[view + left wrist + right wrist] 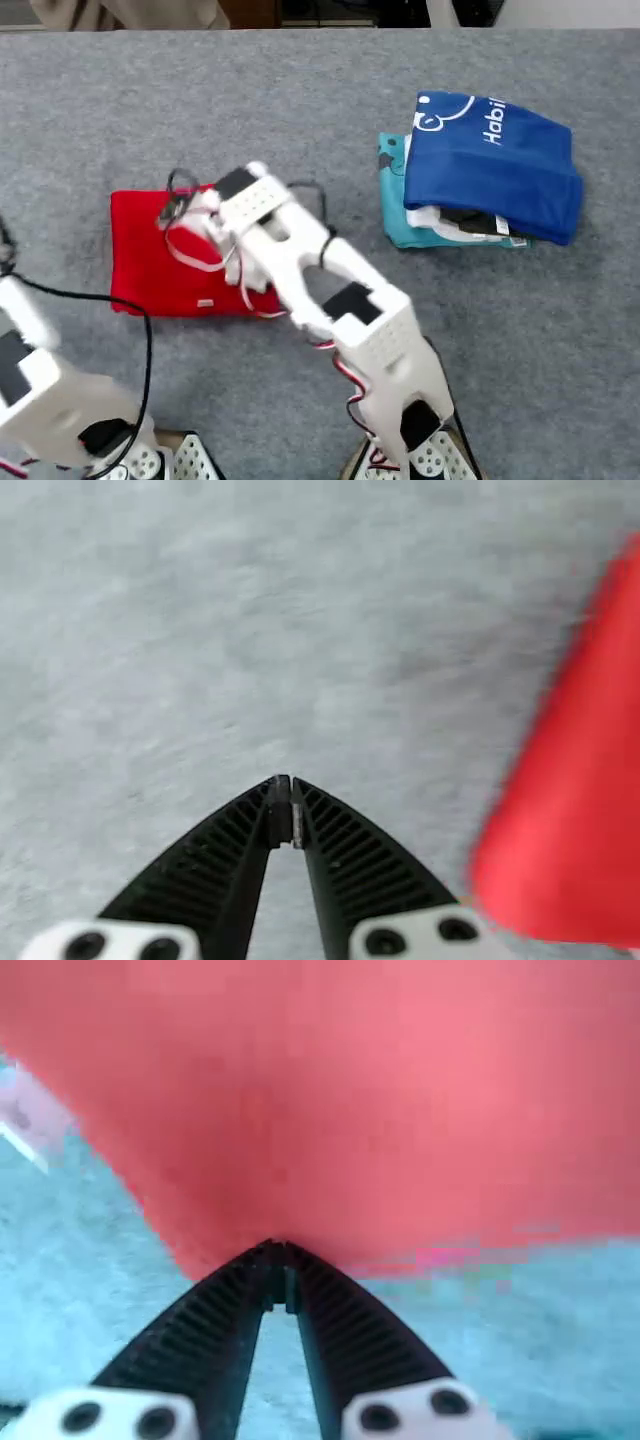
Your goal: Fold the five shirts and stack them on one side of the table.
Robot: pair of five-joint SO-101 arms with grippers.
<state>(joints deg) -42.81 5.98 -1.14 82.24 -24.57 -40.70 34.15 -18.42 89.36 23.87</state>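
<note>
A folded red shirt (165, 260) lies left of the table's middle. My right arm (300, 260) stretches over it from the front. My right gripper (280, 1265) is shut at the edge of the red shirt (330, 1100), and the cloth draws to a point at its tips. At the back right is a stack of folded shirts, with a blue shirt (490, 165) on top, white and dark layers under it and a teal shirt (395, 205) at the bottom. My left gripper (281, 795) is shut on nothing over bare grey table (250, 630), with the red shirt (570, 810) off to one side.
The grey felt table (300, 100) is open along the back and between the red shirt and the stack. My left arm (40, 390) is folded back at the front left corner, a black cable (120, 300) looping from it. Both arm bases stand at the front edge.
</note>
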